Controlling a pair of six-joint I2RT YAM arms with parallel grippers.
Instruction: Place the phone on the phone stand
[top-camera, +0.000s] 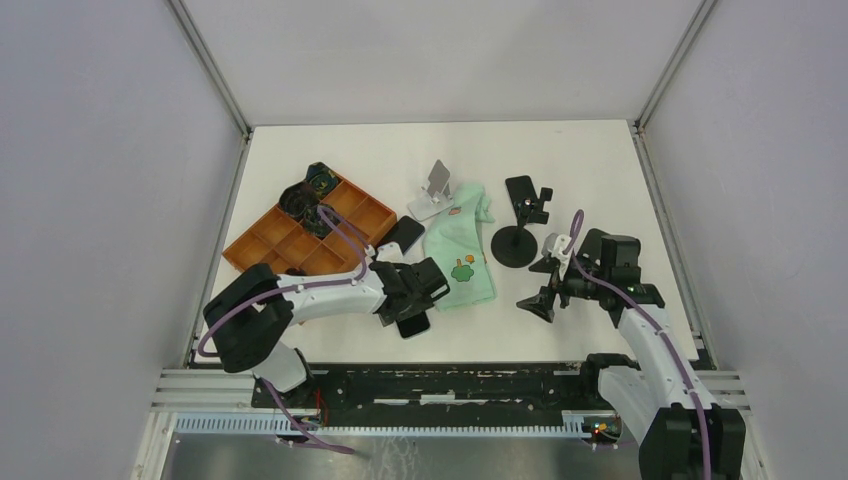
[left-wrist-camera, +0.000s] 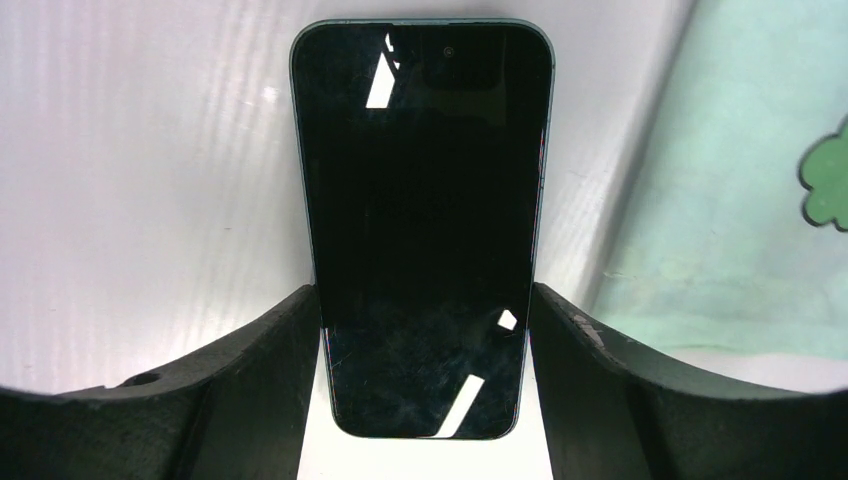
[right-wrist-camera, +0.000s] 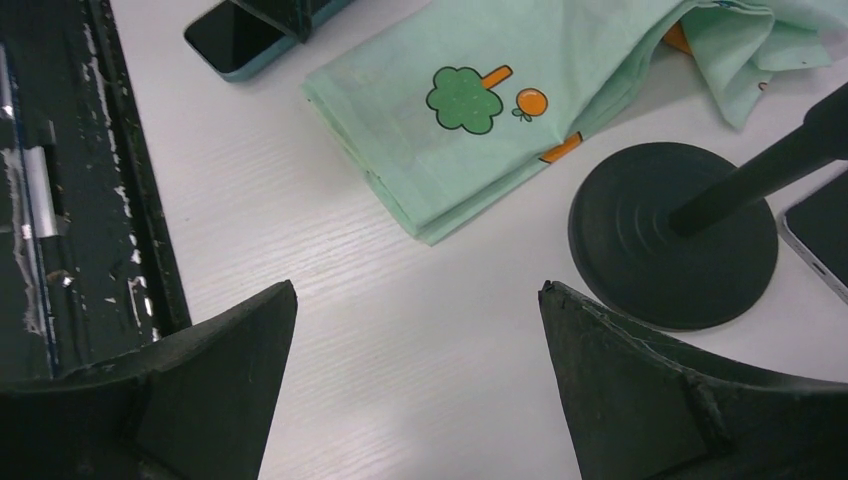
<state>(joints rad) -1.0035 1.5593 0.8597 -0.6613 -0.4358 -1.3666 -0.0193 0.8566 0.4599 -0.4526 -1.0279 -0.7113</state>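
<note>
A black phone (left-wrist-camera: 420, 200) lies screen up between the fingers of my left gripper (left-wrist-camera: 423, 300). Both fingers press its long sides, so the gripper is shut on it. In the top view the left gripper (top-camera: 410, 300) holds the phone (top-camera: 414, 324) at the near middle, just left of the green cloth. I cannot tell whether the phone rests on the table. A white phone stand (top-camera: 435, 190) is behind the cloth. A black stand with a round base (top-camera: 515, 245) is to the right, and also shows in the right wrist view (right-wrist-camera: 672, 235). My right gripper (right-wrist-camera: 415, 300) is open and empty near that base (top-camera: 538, 298).
A green cloth (top-camera: 462, 250) with a tree print lies between the arms. An orange compartment tray (top-camera: 310, 230) is at the back left. A second dark phone (top-camera: 403, 235) lies by the tray. The black rail (right-wrist-camera: 60, 200) runs along the near edge.
</note>
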